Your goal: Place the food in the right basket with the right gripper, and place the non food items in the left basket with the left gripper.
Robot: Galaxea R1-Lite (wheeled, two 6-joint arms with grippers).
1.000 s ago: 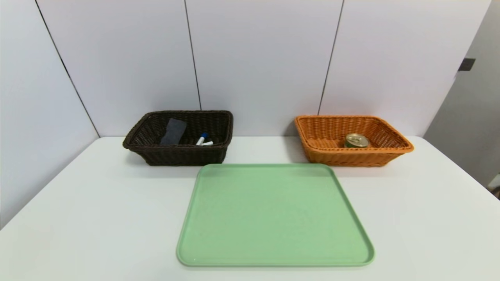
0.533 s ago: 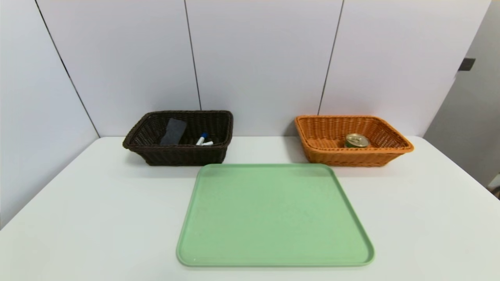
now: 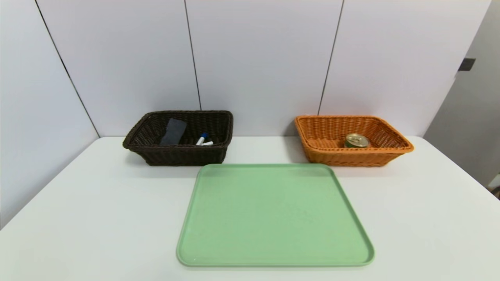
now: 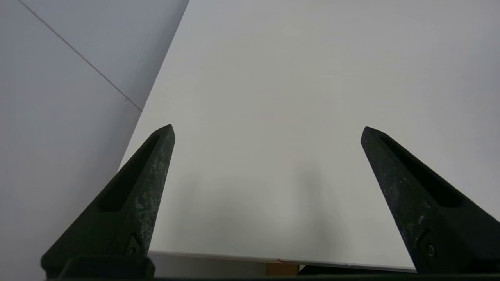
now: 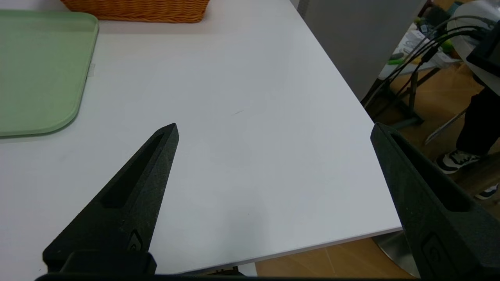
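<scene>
Can sits in orange basket; marker & grey pad in dark basket. Green tray bare. Left gripper & right gripper parked near table edge w/ fingers apart, holding nothing. Risk: needless reach could knock a basket

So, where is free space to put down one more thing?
The green tray is bare. The table is bare on both sides of the tray, and between the dark basket and orange basket. Most crowded: the dark basket, holding a grey pad and marker.
</scene>
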